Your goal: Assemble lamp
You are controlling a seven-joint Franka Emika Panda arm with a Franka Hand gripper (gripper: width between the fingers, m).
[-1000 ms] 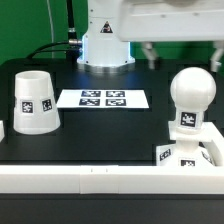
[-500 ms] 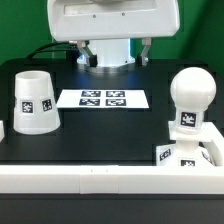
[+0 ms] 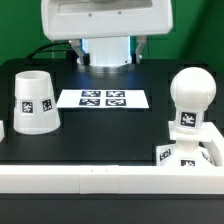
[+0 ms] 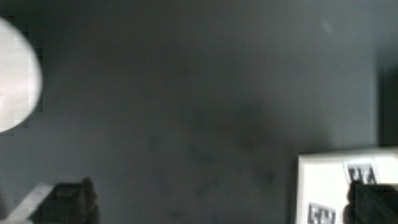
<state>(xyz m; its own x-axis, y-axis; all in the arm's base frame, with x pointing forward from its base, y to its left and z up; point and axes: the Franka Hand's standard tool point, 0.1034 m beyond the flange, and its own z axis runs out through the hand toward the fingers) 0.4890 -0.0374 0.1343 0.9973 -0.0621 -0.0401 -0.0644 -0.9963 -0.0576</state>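
The white tapered shade (image 3: 33, 103) stands on the black table at the exterior view's left. The round-headed bulb (image 3: 190, 98) stands upright in the low square base (image 3: 180, 157) at the exterior view's front right. My gripper (image 3: 110, 52) hangs high over the back of the table, above the marker board, far from all three parts. In the wrist view my gripper (image 4: 217, 200) is open wide and empty, with one dark fingertip (image 4: 63, 200) at each side. A white rounded part (image 4: 11, 80) shows at that view's edge; I cannot tell which part it is.
The marker board (image 3: 103, 98) lies flat at the back middle and also shows in the wrist view (image 4: 347, 180). A long white rail (image 3: 90, 180) runs along the table's front edge. The robot's pedestal (image 3: 105, 55) stands behind the board.
The hand has swung in from the exterior view's upper right to above the back middle of the table and moved slightly farther from the camera. The lamp parts have not moved.
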